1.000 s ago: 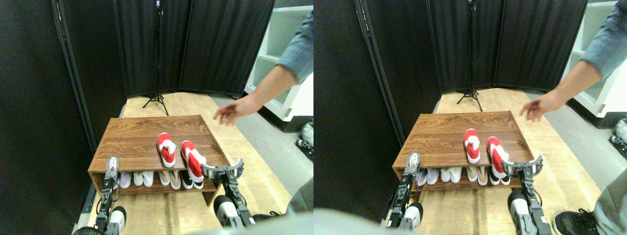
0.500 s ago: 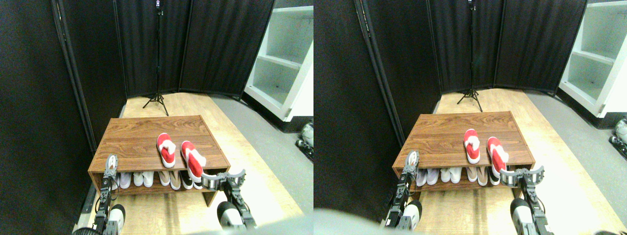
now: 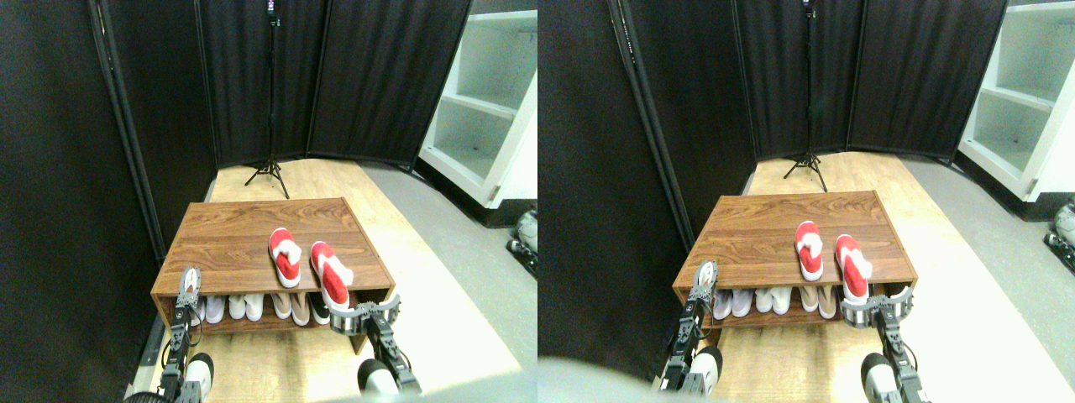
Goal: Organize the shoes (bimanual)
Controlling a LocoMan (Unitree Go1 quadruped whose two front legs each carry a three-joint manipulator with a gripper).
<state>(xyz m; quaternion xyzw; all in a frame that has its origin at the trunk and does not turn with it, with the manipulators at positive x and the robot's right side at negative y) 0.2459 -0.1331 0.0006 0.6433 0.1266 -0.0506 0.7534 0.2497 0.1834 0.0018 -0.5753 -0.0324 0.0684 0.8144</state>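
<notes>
Two bright red slip-on shoes with white lining lie on top of the wooden shoe rack (image 3: 243, 222). The left shoe (image 3: 285, 255) lies toes away from me near the middle. The right shoe (image 3: 331, 276) lies beside it, its heel hanging over the rack's front edge. My right gripper (image 3: 364, 316) stands open just below and in front of that heel, apart from it. My left gripper (image 3: 191, 285) is upright at the rack's front left corner, holding nothing that I can see.
White, beige and black shoes (image 3: 252, 306) fill the rack's lower shelf. Black curtain panels (image 3: 336, 75) and a tripod stand (image 3: 269, 172) are behind it. A white shelving unit (image 3: 487, 109) stands at the right, on grey floor.
The person's arm has withdrawn out of view. My right gripper has dropped and shifted left, from beside the right shoe to below its heel. The left gripper and both shoes have stayed put.
</notes>
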